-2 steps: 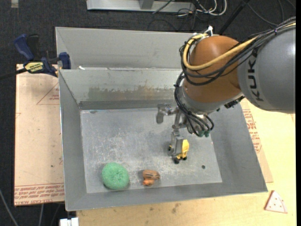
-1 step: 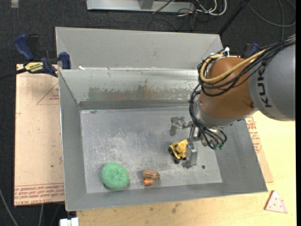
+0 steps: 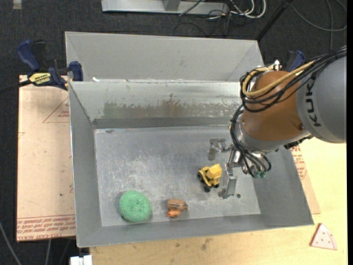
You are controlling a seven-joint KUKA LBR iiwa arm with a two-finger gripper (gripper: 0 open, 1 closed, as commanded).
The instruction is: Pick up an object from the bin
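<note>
A small yellow toy vehicle (image 3: 210, 176) with black parts sits askew just beside the pincer (image 3: 223, 169), on its left in the camera view. It lies level with the gap between the pincer's two spread fingers.

the bin (image 3: 165, 148) holds three loose things, all in the front half of its floor. the round pad (image 3: 135, 206) lies near the front left corner. the small toy (image 3: 176, 207) lies just right of the pad, apart from it, close to the front edge and about midway along it. the toy digger (image 3: 209, 176) lies farther right and a little farther back, well apart from the pad. the arm (image 3: 276, 109) comes in over the right edge. its jaws hang just right of the digger, spread apart, one toward the back wall, one toward the front edge. whether they touch the digger cannot be told.
</note>
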